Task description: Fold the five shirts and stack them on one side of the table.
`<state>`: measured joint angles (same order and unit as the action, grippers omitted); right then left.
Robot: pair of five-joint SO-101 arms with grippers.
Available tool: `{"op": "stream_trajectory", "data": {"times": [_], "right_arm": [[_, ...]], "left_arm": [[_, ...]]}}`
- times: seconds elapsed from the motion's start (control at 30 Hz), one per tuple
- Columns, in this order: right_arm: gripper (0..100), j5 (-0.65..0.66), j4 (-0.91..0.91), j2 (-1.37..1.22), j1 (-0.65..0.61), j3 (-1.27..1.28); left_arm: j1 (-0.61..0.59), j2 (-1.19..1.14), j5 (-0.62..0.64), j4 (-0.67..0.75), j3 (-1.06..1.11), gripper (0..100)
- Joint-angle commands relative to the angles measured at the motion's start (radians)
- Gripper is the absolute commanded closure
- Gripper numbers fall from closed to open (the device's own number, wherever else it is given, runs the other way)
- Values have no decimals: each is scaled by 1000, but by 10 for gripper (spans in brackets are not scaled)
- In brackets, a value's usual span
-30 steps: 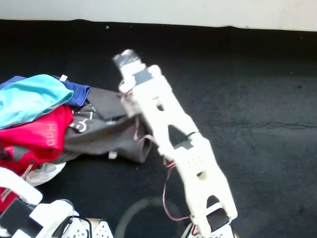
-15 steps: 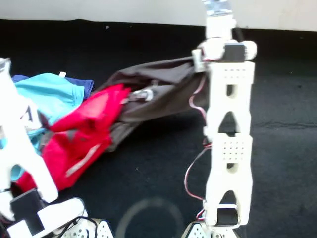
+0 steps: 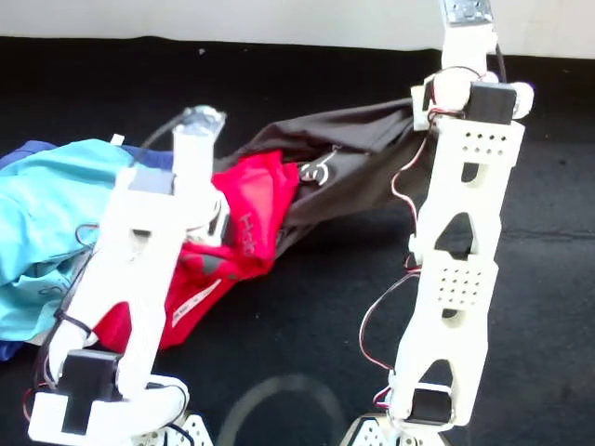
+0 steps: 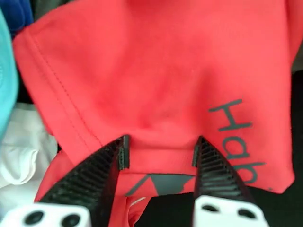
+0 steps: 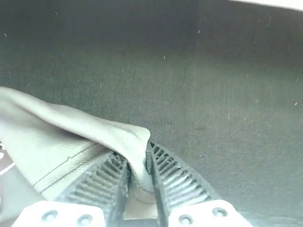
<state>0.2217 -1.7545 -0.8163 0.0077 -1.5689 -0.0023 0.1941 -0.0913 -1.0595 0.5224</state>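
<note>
A pile of shirts lies at the table's left: a light blue shirt (image 3: 46, 223), a dark blue one (image 3: 153, 158) under it, a red shirt (image 3: 251, 218) and a white one (image 4: 16, 151). A dark grey shirt (image 3: 363, 153) is stretched from the pile toward the back right. My right gripper (image 5: 138, 168) is shut on the grey shirt's (image 5: 61, 137) edge and holds it above the black table. My left gripper (image 4: 160, 151) is open just over the red shirt (image 4: 151, 71), its fingers on either side of a fold.
The black table (image 3: 539, 232) runs bare to the right and front of the pile. A pale wall (image 3: 279, 19) borders the far edge. Both arm bases stand at the near edge, with loose cables (image 3: 372, 325) beside the right arm.
My right arm has pulled the grey shirt farther to the back right, dragging the red shirt with it. My left arm has swung in from the left edge onto the red shirt.
</note>
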Motion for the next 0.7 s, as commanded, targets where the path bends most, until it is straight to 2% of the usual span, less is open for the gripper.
{"op": "stream_trajectory", "data": {"times": [0.0,0.1,0.13,0.2,0.23,0.27,0.33,0.47,0.67], "right_arm": [[993,11,-8,107,24,-38],[993,11,-8,108,24,-38],[993,11,-8,108,24,-38],[993,11,-7,108,25,-38],[993,11,-7,108,25,-38],[993,11,-7,110,25,-38],[993,11,-7,110,39,-38],[993,11,-5,110,94,-38],[993,12,-4,110,202,-47]], "left_arm": [[-4,24,0,132,104,776],[-42,25,-2,155,131,796],[-59,25,-2,155,131,835],[-107,25,-2,161,131,976],[-140,25,-2,161,131,998],[-174,25,-2,161,131,973],[-249,30,-11,161,130,995],[-426,35,-109,157,84,991],[-731,36,-112,155,-177,991]]}}
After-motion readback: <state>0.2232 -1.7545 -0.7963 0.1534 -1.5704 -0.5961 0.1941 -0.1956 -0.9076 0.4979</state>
